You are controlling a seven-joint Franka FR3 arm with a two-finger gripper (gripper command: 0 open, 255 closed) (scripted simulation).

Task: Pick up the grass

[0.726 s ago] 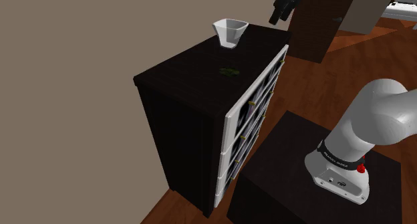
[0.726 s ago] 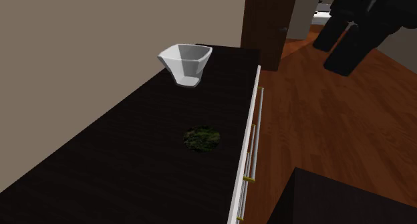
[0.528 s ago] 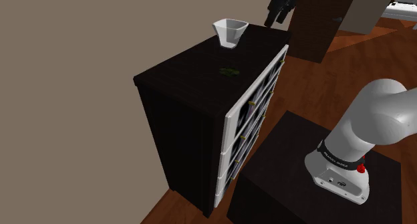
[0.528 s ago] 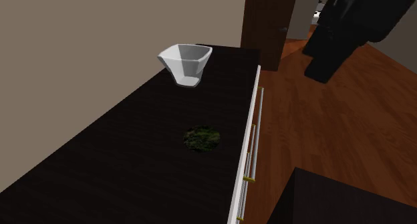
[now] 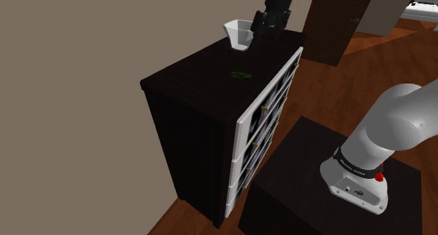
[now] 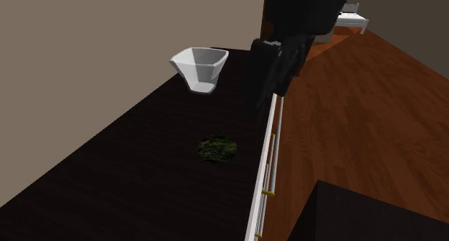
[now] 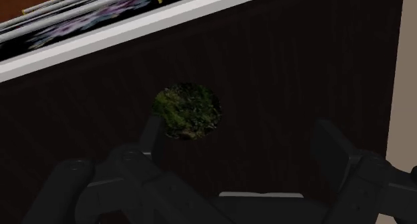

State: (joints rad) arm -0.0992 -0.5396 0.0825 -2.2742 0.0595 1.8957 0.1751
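**Open gripper point(image 7: 240, 139) over dresser top point(image 6: 122, 182), grass patch point(image 6: 217, 148) free**

Fingers spread, you hold nothing. The grass patch lies mid-top near the white front edge point(image 6: 266, 160), bare surface all round. A white bowl point(image 6: 200, 67) stands at the far wall-side corner, beside your gripper.

The grass point(image 7: 188, 110) is a round patch of dark green with lighter green and brownish specks. The surface point(image 6: 137, 175) under it is very dark brown, almost black, with thin stripes. The bowl point(image 6: 200, 68) is white. The hand point(image 7: 240, 129) is all black. The drawer frame point(image 5: 243, 139) is white, with small gold handles point(image 6: 268, 193). The floor point(image 6: 360, 117) is reddish brown. The wall point(image 6: 86, 45) is tan.
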